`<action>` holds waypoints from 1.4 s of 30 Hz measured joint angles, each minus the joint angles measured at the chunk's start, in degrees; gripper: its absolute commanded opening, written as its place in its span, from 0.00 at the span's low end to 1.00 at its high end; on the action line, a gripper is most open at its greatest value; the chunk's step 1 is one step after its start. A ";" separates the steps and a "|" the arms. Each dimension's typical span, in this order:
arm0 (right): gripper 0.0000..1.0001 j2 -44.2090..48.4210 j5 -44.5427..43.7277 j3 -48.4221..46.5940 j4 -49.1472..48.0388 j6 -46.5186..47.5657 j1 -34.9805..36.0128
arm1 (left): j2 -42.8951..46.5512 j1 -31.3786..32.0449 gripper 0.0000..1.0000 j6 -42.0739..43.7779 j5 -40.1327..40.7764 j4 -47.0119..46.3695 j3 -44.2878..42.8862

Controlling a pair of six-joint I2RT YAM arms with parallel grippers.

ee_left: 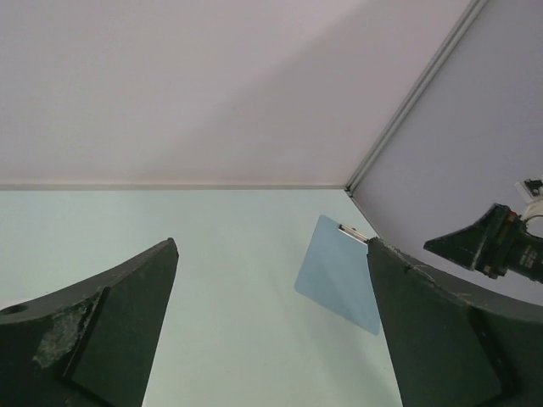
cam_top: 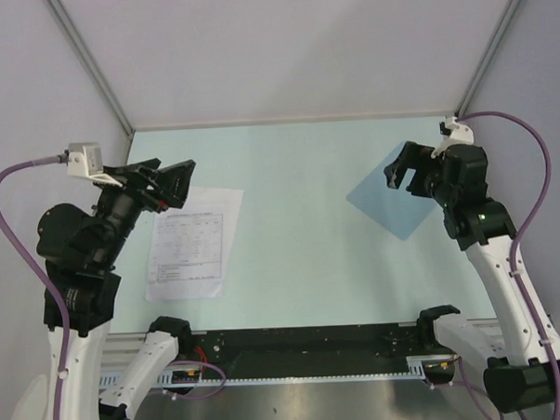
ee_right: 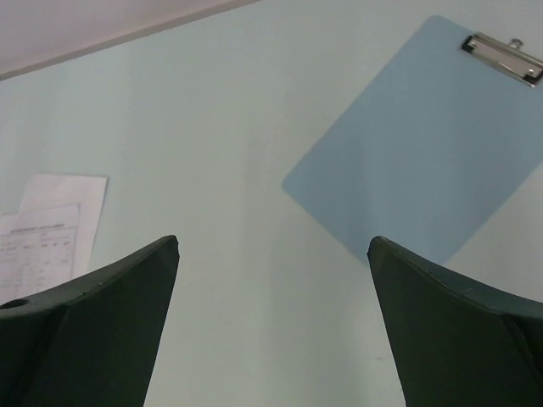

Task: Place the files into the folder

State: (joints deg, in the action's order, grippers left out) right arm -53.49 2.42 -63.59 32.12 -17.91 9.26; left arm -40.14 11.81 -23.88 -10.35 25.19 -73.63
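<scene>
The files (cam_top: 193, 242) are white sheets printed with small tables, stacked slightly askew on the left of the pale mint table (cam_top: 288, 191); the right wrist view shows them as the files (ee_right: 42, 237) at its left edge. The folder (cam_top: 391, 200) is a flat pale-blue rectangle lying at an angle on the right, with a metal clip (ee_right: 501, 58) at its far end. My left gripper (cam_top: 174, 177) hovers open over the files' top left corner. My right gripper (cam_top: 401, 179) hangs open over the folder. Both hold nothing, as the left gripper (ee_left: 271, 246) and right gripper (ee_right: 271, 242) show.
White walls close the table on three sides, with metal corner posts (cam_top: 92, 65) at the back. The folder (ee_left: 339, 271) and the right arm (ee_left: 501, 246) show in the left wrist view. A dark rail (cam_top: 304, 339) runs along the near edge between the arm bases.
</scene>
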 measured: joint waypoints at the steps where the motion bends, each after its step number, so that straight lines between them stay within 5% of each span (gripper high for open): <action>1: 1.00 -1.40 -1.70 0.00 -0.35 -0.50 -0.04 | -0.28 0.00 0.99 0.00 -0.17 0.04 0.00; 11: 1.00 -30.86 -9.84 0.00 -16.52 -3.37 -9.92 | -5.57 2.23 0.97 -2.23 -6.73 -3.08 8.11; 22: 1.00 -46.75 -7.69 -0.02 -25.35 -9.29 -27.15 | -9.20 22.71 0.96 -5.09 -5.22 -8.66 25.22; 32: 0.95 -53.13 -5.66 -0.83 -35.85 -3.48 -25.55 | -18.32 30.69 0.96 -6.29 -4.57 -15.04 26.71; 35: 0.85 -56.43 -4.13 -3.76 -39.39 -1.60 -25.57 | -19.17 30.95 0.96 -6.21 -4.61 -15.93 26.62; 42: 0.82 -66.60 -0.13 -15.39 -42.25 -3.32 -26.77 | -22.34 30.93 0.96 -6.14 -4.98 -15.89 25.79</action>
State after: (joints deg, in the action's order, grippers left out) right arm -120.09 2.28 -78.98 -10.13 -21.23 -17.52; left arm -62.48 42.74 -30.02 -15.33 9.30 -47.83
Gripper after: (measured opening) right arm 0.836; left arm 0.962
